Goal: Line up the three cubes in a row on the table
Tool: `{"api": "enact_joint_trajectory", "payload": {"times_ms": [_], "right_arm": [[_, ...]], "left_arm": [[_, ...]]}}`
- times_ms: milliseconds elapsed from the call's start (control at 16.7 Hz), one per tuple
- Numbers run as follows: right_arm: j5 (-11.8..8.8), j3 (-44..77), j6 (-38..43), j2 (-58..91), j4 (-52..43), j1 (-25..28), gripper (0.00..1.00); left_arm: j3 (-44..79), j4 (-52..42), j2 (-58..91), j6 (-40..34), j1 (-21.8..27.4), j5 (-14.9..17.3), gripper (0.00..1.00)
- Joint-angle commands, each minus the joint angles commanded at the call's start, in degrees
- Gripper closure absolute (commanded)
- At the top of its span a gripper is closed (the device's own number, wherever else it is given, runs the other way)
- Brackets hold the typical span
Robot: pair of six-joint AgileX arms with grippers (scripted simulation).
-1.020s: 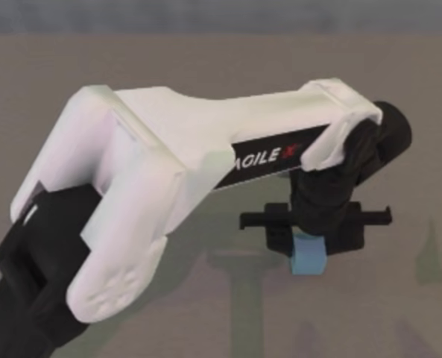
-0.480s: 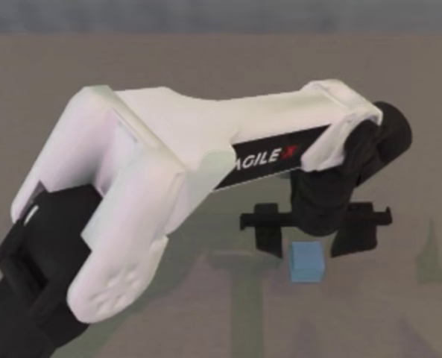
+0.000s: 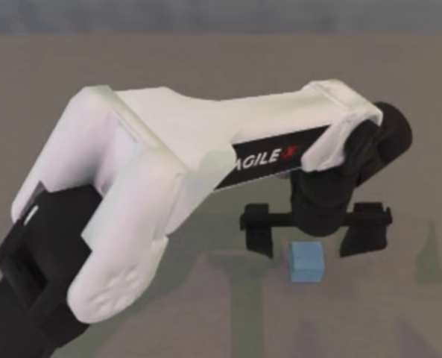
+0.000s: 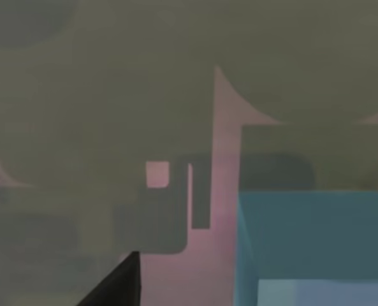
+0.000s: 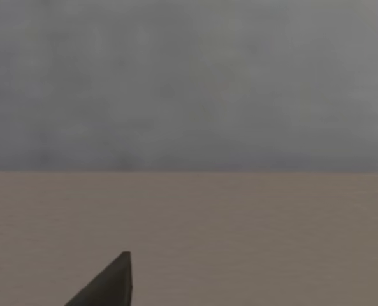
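The small light-blue cube [image 3: 307, 262] rests on the table [image 3: 399, 313], right of centre. My left gripper [image 3: 308, 250] hangs open just above it, with one black finger on each side and clear gaps to the cube. The left wrist view shows the same cube [image 4: 316, 248] close up, with one dark fingertip [image 4: 115, 287] well apart from it. The salmon-pink and purple cubes are hidden in the top view. A small salmon-pink square [image 4: 157, 174] shows farther off; I cannot tell whether it is a cube. My right gripper is out of the top view, and one of its fingertips [image 5: 115, 284] shows over bare table.
The left arm's big white link [image 3: 153, 186] covers the left and middle of the top view. Dark shadow shapes lie on the table around the cube. A grey wall [image 5: 189, 83] stands beyond the table's far edge.
The left gripper has let go of the light-blue cube and spread its fingers wide. The cube now sits alone on the table. The arm itself has barely moved.
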State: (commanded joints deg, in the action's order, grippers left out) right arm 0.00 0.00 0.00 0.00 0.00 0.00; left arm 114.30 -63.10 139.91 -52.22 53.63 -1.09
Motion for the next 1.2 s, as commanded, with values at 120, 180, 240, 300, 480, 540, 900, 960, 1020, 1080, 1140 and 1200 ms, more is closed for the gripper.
{"api": "enact_joint_trajectory", "payload": {"times_ms": [120, 180, 240, 300, 480, 540, 900, 960, 1020, 1080, 1140, 1200], "right_arm": [[0.0, 0.0, 0.0, 0.0, 0.0, 0.0, 0.0], [0.0, 0.0, 0.0, 0.0, 0.0, 0.0, 0.0], [0.0, 0.0, 0.0, 0.0, 0.0, 0.0, 0.0], [0.0, 0.0, 0.0, 0.0, 0.0, 0.0, 0.0], [0.0, 0.0, 0.0, 0.0, 0.0, 0.0, 0.0], [0.0, 0.0, 0.0, 0.0, 0.0, 0.0, 0.0], [0.0, 0.0, 0.0, 0.0, 0.0, 0.0, 0.0], [0.0, 0.0, 0.0, 0.0, 0.0, 0.0, 0.0], [0.0, 0.0, 0.0, 0.0, 0.0, 0.0, 0.0], [0.0, 0.0, 0.0, 0.0, 0.0, 0.0, 0.0], [0.0, 0.0, 0.0, 0.0, 0.0, 0.0, 0.0], [0.0, 0.0, 0.0, 0.0, 0.0, 0.0, 0.0]], "left_arm": [[0.21, -0.21, -0.01, 0.0, -0.1, 0.0, 0.0], [1.0, -1.01, -0.07, -0.02, -0.1, -0.03, 0.0], [2.33, -2.42, -0.23, -0.09, -0.17, -0.06, 0.0], [3.95, -4.38, -0.49, -0.16, -0.3, -0.08, 0.0], [9.3, -11.42, -1.46, -0.32, -0.73, -0.04, 0.0], [10.74, -12.95, -1.82, -0.33, -0.85, -0.03, 0.0], [11.84, -14.04, -2.07, -0.16, -0.8, -0.03, 0.0], [11.93, -14.07, -2.0, 0.5, -1.53, 0.0, 0.0], [12.07, -14.12, -1.9, 1.63, -2.85, 0.04, 0.0], [12.26, -14.19, -1.76, 3.2, -4.71, 0.11, 0.0], [12.49, -14.3, -1.57, 5.09, -7.11, 0.2, 0.0], [12.72, -14.43, -1.33, 7.23, -10.04, 0.31, 0.0]]}}
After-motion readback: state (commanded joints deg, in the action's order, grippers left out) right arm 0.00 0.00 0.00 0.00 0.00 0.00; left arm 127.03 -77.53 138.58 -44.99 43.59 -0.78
